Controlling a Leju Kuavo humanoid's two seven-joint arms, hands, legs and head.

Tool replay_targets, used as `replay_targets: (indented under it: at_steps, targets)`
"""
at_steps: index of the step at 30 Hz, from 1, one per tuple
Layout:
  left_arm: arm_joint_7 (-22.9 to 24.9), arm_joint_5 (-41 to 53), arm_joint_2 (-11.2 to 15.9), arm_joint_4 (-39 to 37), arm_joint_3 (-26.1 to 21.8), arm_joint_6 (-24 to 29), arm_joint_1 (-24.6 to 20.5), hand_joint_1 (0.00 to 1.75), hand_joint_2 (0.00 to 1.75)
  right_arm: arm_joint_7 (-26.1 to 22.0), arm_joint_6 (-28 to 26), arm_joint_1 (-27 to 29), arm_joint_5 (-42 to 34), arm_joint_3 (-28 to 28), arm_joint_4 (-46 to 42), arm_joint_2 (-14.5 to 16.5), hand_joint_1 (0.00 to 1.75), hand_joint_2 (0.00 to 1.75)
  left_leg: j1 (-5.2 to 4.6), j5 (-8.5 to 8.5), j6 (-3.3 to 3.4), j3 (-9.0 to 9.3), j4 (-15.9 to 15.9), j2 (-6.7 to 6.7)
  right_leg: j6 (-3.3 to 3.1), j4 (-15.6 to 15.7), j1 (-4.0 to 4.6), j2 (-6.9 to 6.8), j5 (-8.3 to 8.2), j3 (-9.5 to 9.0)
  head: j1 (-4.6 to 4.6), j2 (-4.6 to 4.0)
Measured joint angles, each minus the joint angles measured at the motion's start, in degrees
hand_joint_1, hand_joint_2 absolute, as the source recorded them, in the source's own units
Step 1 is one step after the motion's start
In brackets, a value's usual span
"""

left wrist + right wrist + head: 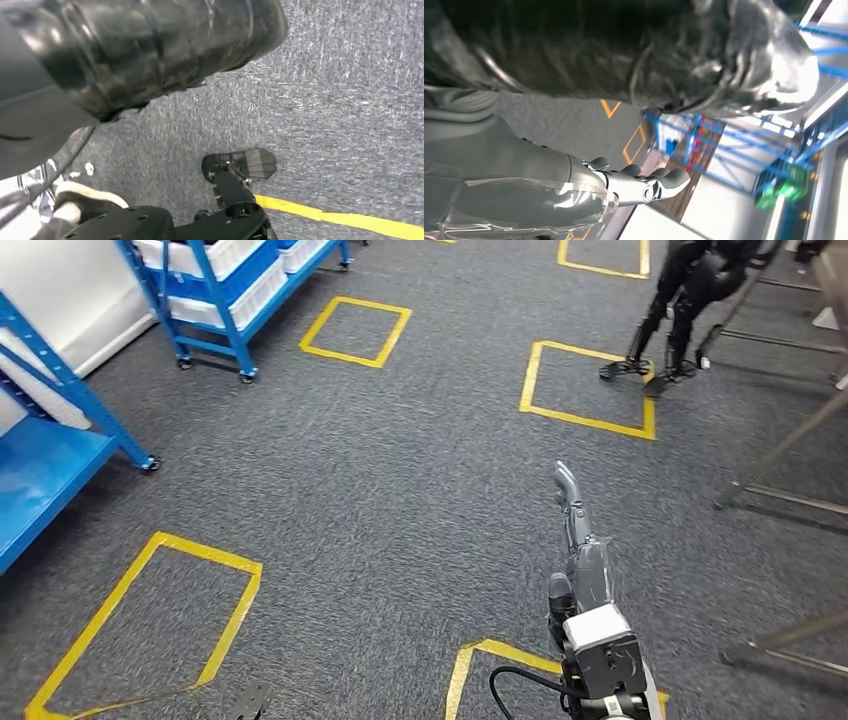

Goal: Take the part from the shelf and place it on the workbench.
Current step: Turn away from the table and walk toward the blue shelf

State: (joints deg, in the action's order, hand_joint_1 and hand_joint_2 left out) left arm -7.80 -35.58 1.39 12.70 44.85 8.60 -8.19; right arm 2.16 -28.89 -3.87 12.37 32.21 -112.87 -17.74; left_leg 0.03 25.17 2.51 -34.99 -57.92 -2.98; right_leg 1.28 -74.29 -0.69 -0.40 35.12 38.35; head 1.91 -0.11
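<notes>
A: Two hands to report, and the right hand (566,485) is coming into the head view from below w/ fingers stretched out straight, nothing in them. In the right wrist view the right hand's fingers (659,179) are lying extended and apart, gripping nothing.

B: And the left hand?

A: Can't tell. Left wrist cam is looking down at grey carpet (350,100) and a yellow tape line (340,217), so the fingers' state stays unknown.

B: Where's the part sitting?

A: Can't pick it out. Presumably it's in one of the white bins (225,280) on the blue shelf (215,335) at far left, but the bins' contents are hidden from here, so nothing to say on its look or shape.

B: So which step is this?

A: Approach, I'd say. Robot is looking at open floor, yellow floor squares (355,332) all around, shelf well apart from the right hand. Pick not yet begun, workbench not identifiable.

B: Next move?

A: Probably turning toward the shelf and closing in till a bin is within reach, then getting a look inside before reaching. Another blue rack (45,455) is standing nearer at left edge, no bins visible on it. Also another dark robot (690,300) is standing far right by some metal frames (790,440), well apart from our path.
</notes>
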Motion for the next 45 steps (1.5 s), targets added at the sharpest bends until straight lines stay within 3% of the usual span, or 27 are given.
replay_targets:
  at_steps: [2, 4, 6, 7, 8, 10, 12, 14, 15, 17, 18, 20, 21, 23, 25, 27, 29, 31, 33, 35, 37, 39, 40, 42, 43, 45]
  targets:
    - [0.35, -0.26, -0.08, 0.00, 0.00, -0.11, -0.10, 0.00, 0.00, 0.19, 0.23, -0.03, 0.35, 0.01, -0.01, -0.01, 0.00, 0.00, 0.02, 0.16, -0.16, 0.19, -0.28, -1.75, -0.29, 5.51, -0.09, 1.09, -4.43, -1.76, -0.01, 0.00]
    - [0.76, -0.42, -0.22, 0.00, 0.00, -0.10, -0.33, 0.00, 0.00, 0.43, 0.41, -0.08, 0.67, 0.01, -0.04, -0.03, 0.00, 0.00, 0.03, 0.35, -0.55, -0.07, -0.77, -3.33, -0.60, 11.87, -0.31, 4.08, -7.35, -4.13, 0.03, 0.00]
    - [1.03, -0.45, -0.31, 0.00, 0.00, -0.11, -0.66, 0.00, 0.00, 0.61, 0.75, -0.15, 0.79, 0.01, -0.07, -0.04, 0.00, 0.00, 0.23, 0.23, -1.21, -0.76, -0.97, -4.68, -0.79, 13.95, -0.24, 5.48, -7.48, -4.88, 0.04, 0.00]
    - [1.13, -0.47, -0.31, 0.00, 0.00, -0.12, -0.76, 0.00, 0.00, 0.66, 0.89, -0.23, 0.82, 0.01, -0.10, -0.04, 0.00, 0.00, 0.35, 0.06, -1.62, -1.02, -0.88, -5.38, -0.95, 14.28, -0.19, 4.88, -7.53, -5.06, 0.06, 0.00]
    - [1.21, -0.49, -0.28, 0.00, 0.00, -0.15, -0.78, 0.00, 0.00, 0.71, 1.00, -0.36, 0.84, 0.01, -0.10, -0.04, 0.00, 0.00, 0.45, 0.02, -1.94, -1.19, -0.90, -5.26, -1.25, 14.55, -0.18, 4.12, -7.69, -5.28, 0.05, 0.00]
    - [1.34, -0.51, -0.26, 0.00, 0.00, -0.19, -0.91, 0.00, 0.00, 0.73, 1.09, -0.56, 0.86, 0.01, -0.14, -0.05, 0.00, 0.00, 0.28, 1.29, -2.43, -2.28, -3.13, -2.29, -1.97, 15.27, -0.30, 2.56, -7.94, -5.97, 0.26, 0.00]
    - [1.38, -0.52, -0.32, 0.00, 0.00, -0.24, -1.22, 0.00, 0.00, 0.74, 1.14, -0.59, 0.87, 0.01, -0.17, -0.05, 0.00, 0.00, 0.27, 4.41, -2.86, -5.49, -9.54, 1.40, -2.49, 15.51, -0.13, 0.80, -7.85, -6.36, 0.48, 0.00]
    - [1.38, -0.52, -0.42, 0.00, 0.00, -0.27, -1.38, 0.00, 0.00, 0.77, 1.15, -0.58, 0.87, 0.01, -0.18, -0.05, 0.00, 0.00, 0.52, 6.45, -3.27, -8.75, -15.62, 2.33, -2.71, 15.39, 0.05, -0.94, -7.60, -6.42, 0.54, 0.00]
    - [1.39, -0.53, -0.45, 0.00, 0.00, -0.27, -1.34, 0.00, 0.00, 0.77, 1.15, -0.58, 0.87, 0.01, -0.17, -0.05, 0.00, 0.00, 0.61, 6.02, -3.40, -9.03, -16.06, 2.49, -2.70, 15.34, 0.09, -1.75, -7.45, -6.47, 0.55, 0.00]
    - [1.42, -0.54, -0.46, 0.00, 0.00, -0.27, -1.23, 0.00, 0.00, 0.77, 1.15, -0.60, 0.87, 0.01, -0.18, -0.05, 0.00, 0.00, 0.68, 2.81, -3.41, -6.21, -10.78, 3.38, -2.47, 15.25, 0.10, -3.17, -7.10, -6.75, 0.56, 0.00]
    - [1.42, -0.54, -0.46, 0.00, 0.00, -0.27, -1.25, 0.00, 0.00, 0.77, 1.15, -0.61, 0.87, 0.01, -0.19, -0.05, 0.00, 0.00, 0.53, 1.33, -3.20, -4.05, -6.72, 4.72, -2.25, 15.22, 0.17, -3.83, -6.88, -6.96, 0.57, 0.00]
    - [1.40, -0.54, -0.46, 0.00, 0.00, -0.27, -1.47, 0.00, 0.00, 0.77, 1.15, -0.67, 0.87, 0.01, -0.21, -0.06, 0.00, 0.00, 0.15, -0.09, -2.60, -1.26, -1.52, 6.53, -1.65, 15.22, 0.41, -4.96, -6.48, -7.35, 0.46, 0.00]
    - [1.40, -0.54, -0.46, 0.00, 0.00, -0.27, -1.55, 0.00, 0.00, 0.77, 1.15, -0.70, 0.87, 0.01, -0.21, -0.07, 0.00, 0.00, -0.07, 0.00, -2.29, -0.96, -0.83, 6.73, -1.33, 15.30, 0.53, -5.49, -6.34, -7.52, 0.42, 0.00]
    - [1.40, -0.55, -0.45, 0.00, 0.00, -0.26, -1.51, 0.00, 0.00, 0.77, 1.15, -0.80, 0.87, 0.01, -0.22, -0.07, 0.00, 0.00, -0.07, -0.20, -1.73, -0.78, -0.46, 5.35, -0.63, 15.48, 0.45, -6.19, -6.06, -7.86, 0.42, 0.00]
    - [1.40, -0.54, -0.46, 0.00, 0.00, -0.26, -1.49, 0.00, 0.00, 0.76, 1.15, -0.91, 0.87, 0.01, -0.23, -0.09, 0.00, 0.00, 0.20, -0.41, -1.12, -0.26, 0.19, 4.11, -0.05, 13.93, 0.21, -4.40, -4.77, -7.42, 0.24, 0.00]
    - [1.36, -0.58, -0.49, 0.00, 0.00, -0.28, -1.70, 0.00, 0.00, 0.77, 1.15, -0.85, 0.90, 0.01, -0.21, -0.14, 0.00, 0.00, 0.35, -0.49, -0.68, 0.04, 0.49, 2.87, 0.16, 8.04, 0.08, -1.41, -1.72, -4.52, -0.06, 0.00]
    - [1.26, -0.85, -0.49, 0.00, 0.00, -0.35, -1.89, 0.00, 0.00, 0.83, 1.21, -0.70, 1.09, 0.01, -0.13, -0.22, 0.00, 0.00, 0.29, -0.44, -0.43, 0.05, 0.45, 1.48, 0.20, 1.14, 0.09, -0.25, 0.66, -0.61, -0.18, 0.00]
    - [1.21, -1.17, -0.48, 0.00, 0.00, -0.41, -1.92, 0.00, 0.00, 0.92, 1.32, -0.69, 1.41, 0.01, -0.04, -0.29, 0.00, 0.00, 0.25, -0.40, -0.39, 0.07, 0.35, 0.22, 0.19, -0.87, 0.06, -0.04, 0.07, 1.03, -0.18, 0.00]
    - [1.29, -1.45, -0.48, 0.00, 0.00, -0.50, -1.96, 0.00, 0.00, 1.03, 1.53, -0.86, 1.79, 0.01, 0.02, -0.29, 0.00, 0.00, 0.30, -0.31, -0.52, 0.11, 0.11, -1.23, 0.08, 3.68, -0.08, 0.47, -3.68, -0.50, -0.18, 0.00]
    - [1.45, -1.64, -0.49, 0.00, 0.00, -0.63, -2.15, 0.00, 0.00, 1.19, 1.81, -1.13, 2.15, 0.02, 0.10, -0.29, 0.00, 0.00, 0.35, -0.09, -0.91, -0.12, -0.46, -2.90, -0.18, 10.76, -0.41, 3.01, -7.22, -3.28, -0.18, 0.00]
    - [1.64, -1.72, -0.50, 0.00, 0.00, -0.72, -2.45, 0.00, 0.00, 1.37, 2.00, -1.34, 2.51, 0.07, 0.21, -0.29, 0.00, 0.00, 0.51, -0.08, -1.59, -0.71, -0.81, -4.32, -0.52, 13.98, -0.50, 5.10, -7.91, -4.58, -0.19, 0.00]
    - [1.89, -1.76, -0.40, 0.00, 0.00, -0.75, -2.56, 0.00, 0.00, 1.45, 2.09, -1.69, 2.90, 0.22, 0.33, -0.29, 0.00, 0.00, 0.70, -0.39, -2.40, -1.16, -0.63, -5.69, -1.09, 14.30, -0.38, 4.38, -7.92, -4.84, -0.21, 0.00]
    - [2.00, -1.77, -0.32, 0.00, 0.00, -0.77, -2.55, 0.00, 0.00, 1.45, 2.13, -1.94, 3.07, 0.31, 0.39, -0.29, 0.00, 0.00, 0.65, -0.27, -2.70, -1.37, -0.86, -5.25, -1.47, 14.59, -0.40, 3.64, -8.07, -5.08, -0.17, 0.00]
    - [2.09, -1.53, -0.19, 0.00, 0.00, -0.91, -2.70, 0.00, 0.00, 1.62, 1.95, -2.26, 3.78, 0.43, 0.49, -0.28, 0.00, 0.00, 0.48, 1.46, -3.17, -2.81, -3.75, -2.25, -2.18, 15.21, -0.51, 2.06, -8.34, -5.53, 0.19, 0.00]
    - [1.97, -1.16, -0.20, 0.00, 0.01, -1.13, -2.78, 0.00, 0.00, 1.98, 1.57, -2.25, 4.59, 0.47, 0.53, -0.28, 0.00, 0.00, 0.42, 3.15, -3.32, -4.31, -6.94, -0.14, -2.43, 15.32, -0.33, 1.18, -8.34, -5.66, 0.37, 0.00]
    - [1.21, -0.09, -0.26, 0.00, 0.10, -1.59, -2.48, 0.00, 0.00, 3.01, 0.50, -1.89, 6.57, 0.50, 0.54, -0.30, 0.00, 0.00, 0.53, 6.02, -3.60, -7.70, -13.78, 1.81, -2.78, 15.32, -0.03, -0.57, -8.18, -5.72, 0.49, 0.00]
